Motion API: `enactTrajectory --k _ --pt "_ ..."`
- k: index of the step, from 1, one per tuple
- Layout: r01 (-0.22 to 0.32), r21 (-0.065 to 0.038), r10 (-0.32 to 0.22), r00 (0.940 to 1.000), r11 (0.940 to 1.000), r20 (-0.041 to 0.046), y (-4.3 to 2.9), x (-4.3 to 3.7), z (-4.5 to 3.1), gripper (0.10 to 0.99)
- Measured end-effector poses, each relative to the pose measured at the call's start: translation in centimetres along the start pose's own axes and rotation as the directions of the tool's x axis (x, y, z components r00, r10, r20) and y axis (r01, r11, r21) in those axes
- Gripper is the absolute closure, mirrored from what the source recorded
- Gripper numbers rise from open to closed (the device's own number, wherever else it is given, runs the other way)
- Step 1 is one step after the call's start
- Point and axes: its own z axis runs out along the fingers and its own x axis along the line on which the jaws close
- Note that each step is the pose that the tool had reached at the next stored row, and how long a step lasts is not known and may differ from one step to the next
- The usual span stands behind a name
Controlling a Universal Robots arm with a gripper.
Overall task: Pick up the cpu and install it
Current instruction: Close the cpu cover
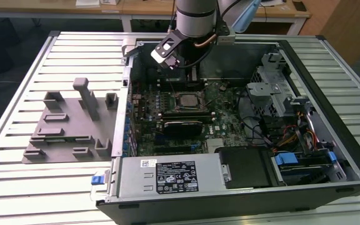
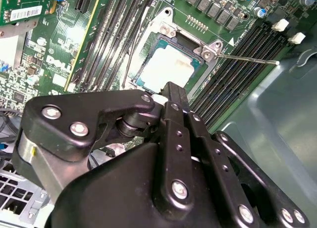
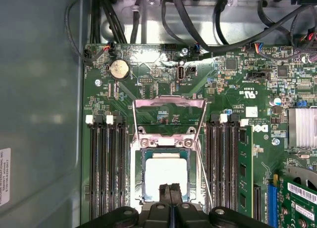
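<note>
Beneath the gripper (image 3: 171,189), flat in the open socket (image 3: 140,181), lies the cpu (image 3: 166,173); in the exterior view it sits close by at about 6 o'clock from the arm (image 1: 196,18). I read the gripper as closed and empty, tips over the chip's edge; whether they touch it I cannot tell. Being square, it has no long axis. The load plate (image 3: 169,114) stands swung open, memory slots (image 3: 106,173) flank the socket, and the grey fixture (image 1: 67,124) sits at 9 o'clock outside the case (image 1: 230,206).
</note>
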Motion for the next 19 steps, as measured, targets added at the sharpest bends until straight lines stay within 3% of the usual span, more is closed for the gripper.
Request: enactTrajectory --k 10,19 --pt "0.0 0.0 0.0 1.0 1.0 0.0001 0.0 0.0 -0.03 0.98" --pt "0.0 0.0 0.0 1.0 1.0 -0.0001 0.06 -0.01 -1.62 0.98"
